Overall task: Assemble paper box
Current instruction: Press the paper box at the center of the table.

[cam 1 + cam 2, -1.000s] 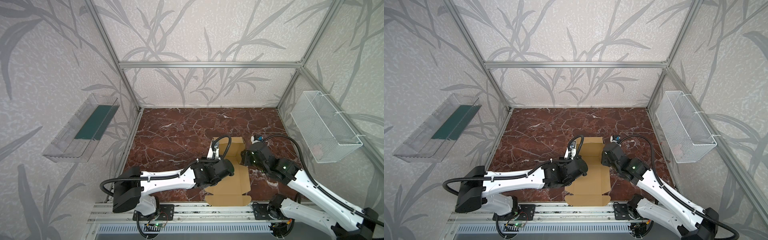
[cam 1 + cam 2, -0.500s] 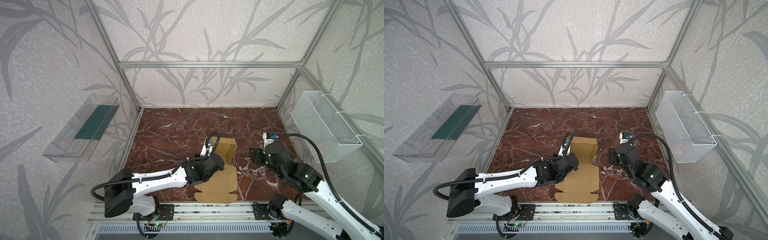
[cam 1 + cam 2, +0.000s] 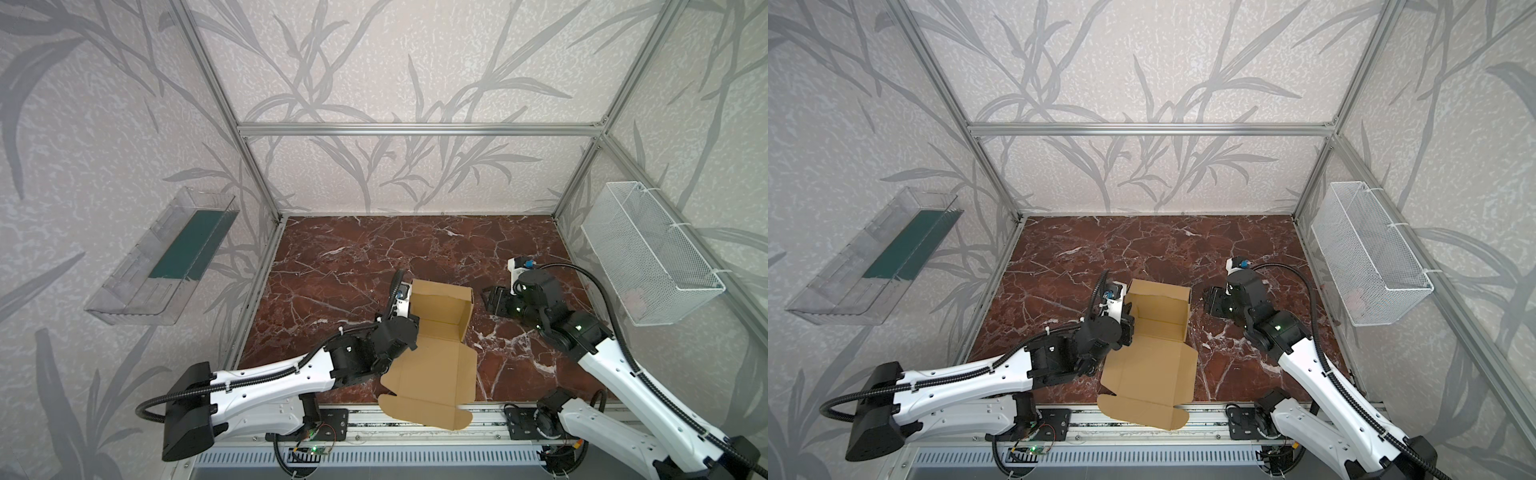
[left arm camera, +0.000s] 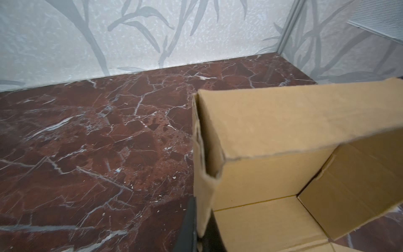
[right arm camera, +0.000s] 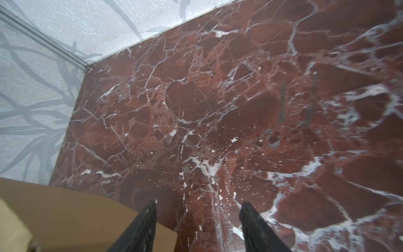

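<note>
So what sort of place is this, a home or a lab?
Most likely a robot lab cell: aluminium frame with patterned wall panels, a left arm and right arm mounted on a front rail, and a marble-look tabletop.

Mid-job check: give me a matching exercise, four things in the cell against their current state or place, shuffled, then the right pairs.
1. left gripper
2. right gripper
3. paper box
4. wire basket

A. hanging on the robot's right
B. open, over the bare marble top
C. partly folded, far walls raised
D. shut on a side wall of the box

Pairs: 1-D, 2-B, 3-C, 4-A
</note>
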`<control>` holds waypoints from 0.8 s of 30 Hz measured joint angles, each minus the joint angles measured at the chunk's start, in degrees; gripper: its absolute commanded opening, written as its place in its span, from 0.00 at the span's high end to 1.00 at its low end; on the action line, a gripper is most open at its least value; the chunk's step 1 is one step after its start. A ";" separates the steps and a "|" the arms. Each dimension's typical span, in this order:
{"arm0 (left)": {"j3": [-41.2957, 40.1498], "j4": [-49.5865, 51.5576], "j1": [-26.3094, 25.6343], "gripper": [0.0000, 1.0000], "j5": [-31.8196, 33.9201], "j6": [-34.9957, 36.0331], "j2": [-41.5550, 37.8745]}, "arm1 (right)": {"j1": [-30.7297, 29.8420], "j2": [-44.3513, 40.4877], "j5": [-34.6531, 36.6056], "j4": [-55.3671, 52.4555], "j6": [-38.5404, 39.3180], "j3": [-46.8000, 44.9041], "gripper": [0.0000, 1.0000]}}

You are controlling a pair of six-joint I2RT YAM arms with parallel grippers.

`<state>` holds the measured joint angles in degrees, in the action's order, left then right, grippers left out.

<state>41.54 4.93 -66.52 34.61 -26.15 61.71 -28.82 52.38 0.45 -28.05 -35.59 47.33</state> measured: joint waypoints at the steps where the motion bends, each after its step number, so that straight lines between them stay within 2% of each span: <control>1: -0.44 -0.79 0.00 1.00 -1.44 0.59 -0.61 | 0.09 0.96 -1.73 1.51 -0.66 -0.68 0.38; 7: -2.08 -4.11 0.46 1.00 -7.91 2.99 -1.86 | 0.55 5.81 -11.56 10.54 -4.59 -5.14 0.38; 14: -3.34 -4.61 0.68 1.00 -8.76 4.00 -1.81 | 0.70 5.64 -20.15 19.32 -8.26 -10.34 0.38; 24: -3.34 -5.46 0.26 1.00 -8.87 5.60 -1.81 | 0.63 3.54 -27.58 26.34 -13.14 -15.39 0.39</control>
<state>38.20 -0.54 -66.26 25.74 -20.56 59.90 -28.18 55.92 -27.14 -1.72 -48.73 31.94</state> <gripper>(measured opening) 0.048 0.609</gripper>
